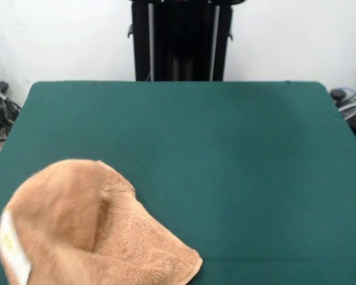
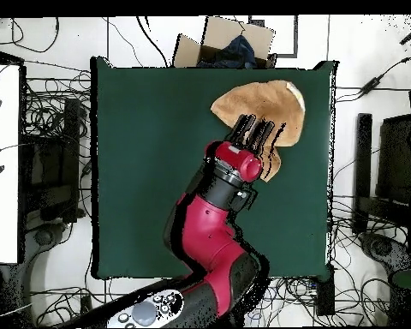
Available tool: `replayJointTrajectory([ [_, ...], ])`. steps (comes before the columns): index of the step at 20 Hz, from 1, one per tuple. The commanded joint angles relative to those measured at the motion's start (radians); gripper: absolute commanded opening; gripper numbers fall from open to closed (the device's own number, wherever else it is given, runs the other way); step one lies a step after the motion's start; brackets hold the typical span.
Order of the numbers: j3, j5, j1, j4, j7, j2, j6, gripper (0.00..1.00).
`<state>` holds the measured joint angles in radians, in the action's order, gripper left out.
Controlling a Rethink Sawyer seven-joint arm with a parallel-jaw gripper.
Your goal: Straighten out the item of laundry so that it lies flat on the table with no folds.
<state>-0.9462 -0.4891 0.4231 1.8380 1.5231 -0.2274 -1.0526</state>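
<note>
Towel (image 1: 88, 228): tan-orange terry, bunched and folded over itself, white label (image 1: 12, 248) at one edge; lies on the counter (image 1: 237, 166) near a corner.

Tool (image 2: 253, 133): over the towel's near edge in the overhead view; open.

Arm (image 2: 213, 231): red, reaching across the counter.

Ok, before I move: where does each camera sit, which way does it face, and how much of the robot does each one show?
Front view: across the dark green felt-covered table, facing the black pedestal; no arm visible.
Overhead view: above the table, looking straight down; the red and black arm reaches up from the bottom edge over the towel, black gripper fingers visible.
Shared: the table and the crumpled tan-orange terry-cloth towel, turned half round between views.
</note>
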Motion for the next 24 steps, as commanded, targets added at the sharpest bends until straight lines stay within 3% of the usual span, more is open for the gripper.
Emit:
replayJointTrajectory([
  [1, 0.053, -0.072, 0.031, -0.025, 0.033, 0.052, 0.000, 1.00],
  [6, 0.054, -0.056, 0.030, -0.034, 0.064, 0.029, 0.056, 1.00],
  [8, 0.094, -0.028, 0.001, -0.040, 0.114, -0.020, 0.140, 1.00],
  [11, 0.214, 0.070, -0.086, -0.047, 0.240, -0.142, 0.307, 1.00],
  [14, 0.315, 0.156, -0.160, -0.062, 0.293, -0.236, 0.431, 1.00],
  [16, 0.416, 0.218, -0.234, -0.069, 0.331, -0.306, 0.530, 1.00],
  [19, 0.718, 0.395, -0.465, -0.046, 0.425, -0.450, 0.713, 1.00],
  [24, 1.029, 0.414, -0.698, 0.020, 0.399, -0.516, 0.909, 1.00],
])
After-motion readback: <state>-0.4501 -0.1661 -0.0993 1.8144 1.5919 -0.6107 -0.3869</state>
